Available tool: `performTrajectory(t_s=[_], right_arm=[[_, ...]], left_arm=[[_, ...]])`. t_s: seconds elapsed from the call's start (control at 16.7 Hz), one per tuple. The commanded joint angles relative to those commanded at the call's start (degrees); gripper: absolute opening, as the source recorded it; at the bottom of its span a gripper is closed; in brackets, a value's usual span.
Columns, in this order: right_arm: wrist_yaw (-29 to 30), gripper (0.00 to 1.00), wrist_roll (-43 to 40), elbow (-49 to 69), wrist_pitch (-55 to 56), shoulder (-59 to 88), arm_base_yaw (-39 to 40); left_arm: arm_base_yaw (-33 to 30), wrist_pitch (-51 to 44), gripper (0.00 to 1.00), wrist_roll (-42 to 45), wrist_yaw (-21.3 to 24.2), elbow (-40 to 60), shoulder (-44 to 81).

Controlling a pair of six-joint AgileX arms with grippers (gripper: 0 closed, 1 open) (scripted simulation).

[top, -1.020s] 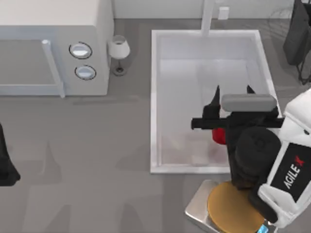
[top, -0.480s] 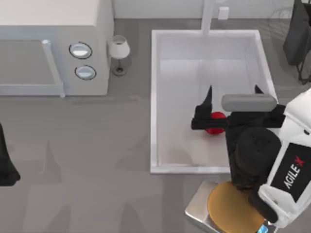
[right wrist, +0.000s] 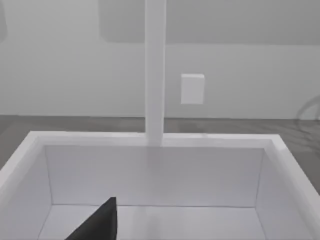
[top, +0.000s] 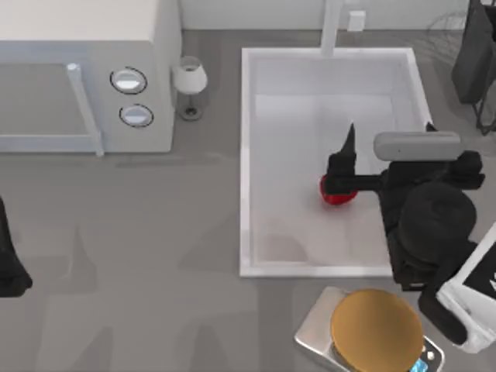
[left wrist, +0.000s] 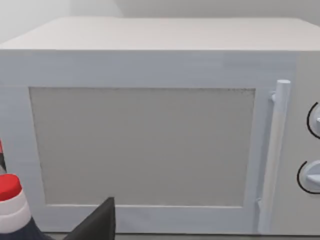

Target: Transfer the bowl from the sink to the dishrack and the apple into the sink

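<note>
Red apple (top: 338,198) is sitting on the floor of the white sink (top: 246,155), near its middle, partly tucked under the right arm's tool (top: 387,133). That tool hangs over the basin with its fingers spread wide and nothing between them, so it's let go. Left arm is parked way off at the tabletop's left edge. Orange disc on a silver base (top: 375,329) sits just below the sink, microwave (top: 85,74) top left.

Matte black right arm (top: 430,225) with rounded joint housing, grey oblong camera block on top, white shell at lower segment. Black right gripper (top: 387,132) ending in slim pointed fingers (top: 348,139). Black left arm (top: 9,260) at bench edge.
</note>
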Motion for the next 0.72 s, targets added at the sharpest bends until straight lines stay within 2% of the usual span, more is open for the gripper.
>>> performTrajectory(t_s=[0.48,0.72], right_arm=[[-11.3,1.00,-0.4,-9.9,-26.3,-33.8,-10.5],[-16.1,1.00,-0.8,-14.6,-39.1,-57.6,-15.5]], left_arm=[[0.0,0.0,1.00,0.0,0.0,0.0,0.0],[0.0,0.0,1.00,0.0,0.0,0.0,0.0]])
